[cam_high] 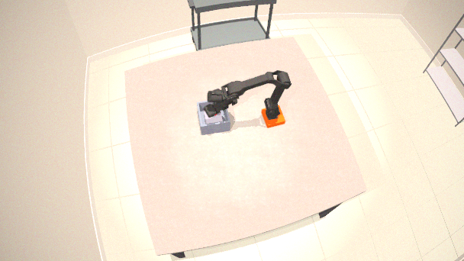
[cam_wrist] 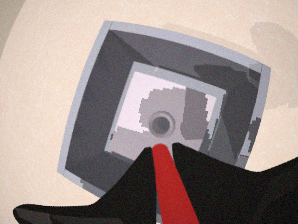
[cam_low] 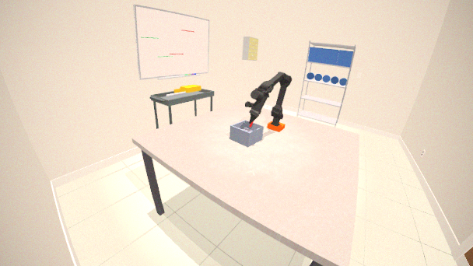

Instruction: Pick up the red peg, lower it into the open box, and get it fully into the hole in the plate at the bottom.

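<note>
Gripper (cam_high: 214,114) (cam_low: 251,122) (cam_wrist: 162,151) nearly shut on red peg (cam_high: 216,114) (cam_low: 250,124) (cam_wrist: 172,187) over box (cam_high: 214,129) (cam_low: 246,134) (cam_wrist: 86,100) — likely light, stiff, smooth — best gripped high, tip free.

Before you, you have one open grey-blue box (cam_high: 214,130) (cam_low: 239,134) (cam_wrist: 86,95), one slim red peg (cam_low: 251,124) (cam_wrist: 172,185), one black jointed arm (cam_high: 252,81) (cam_low: 281,95) and five round blue objects (cam_low: 326,78) on the shelving.
</note>
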Robot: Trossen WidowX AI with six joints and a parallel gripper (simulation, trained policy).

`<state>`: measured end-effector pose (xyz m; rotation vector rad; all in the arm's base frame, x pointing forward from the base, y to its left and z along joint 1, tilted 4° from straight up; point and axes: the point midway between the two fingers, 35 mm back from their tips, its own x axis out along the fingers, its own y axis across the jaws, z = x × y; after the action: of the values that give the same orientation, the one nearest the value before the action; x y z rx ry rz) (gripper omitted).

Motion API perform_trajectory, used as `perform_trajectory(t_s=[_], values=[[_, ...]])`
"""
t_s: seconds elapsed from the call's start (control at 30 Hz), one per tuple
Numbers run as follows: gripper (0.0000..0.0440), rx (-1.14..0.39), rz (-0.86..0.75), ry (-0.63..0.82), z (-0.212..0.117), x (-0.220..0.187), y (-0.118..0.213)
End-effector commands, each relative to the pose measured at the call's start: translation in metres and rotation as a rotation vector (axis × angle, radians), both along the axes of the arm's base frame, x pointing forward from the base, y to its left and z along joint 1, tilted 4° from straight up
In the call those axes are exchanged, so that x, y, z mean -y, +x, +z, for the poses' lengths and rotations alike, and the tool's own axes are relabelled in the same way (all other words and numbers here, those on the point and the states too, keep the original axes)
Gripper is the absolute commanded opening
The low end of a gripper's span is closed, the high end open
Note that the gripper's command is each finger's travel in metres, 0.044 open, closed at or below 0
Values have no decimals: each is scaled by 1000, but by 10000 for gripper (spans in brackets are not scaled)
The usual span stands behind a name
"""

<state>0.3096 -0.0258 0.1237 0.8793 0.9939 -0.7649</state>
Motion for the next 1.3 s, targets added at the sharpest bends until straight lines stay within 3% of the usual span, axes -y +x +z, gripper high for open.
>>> perform_trajectory(t_s=[0.0, 0.33, 0.57, 1.27], values=[[10, -18, -4, 9, -7, 5, 5], [17, -81, -4, 23, -34, 14, 14], [150, -136, 26, 9, -49, 21, 18], [234, -156, 61, -10, -40, 49, 60]])
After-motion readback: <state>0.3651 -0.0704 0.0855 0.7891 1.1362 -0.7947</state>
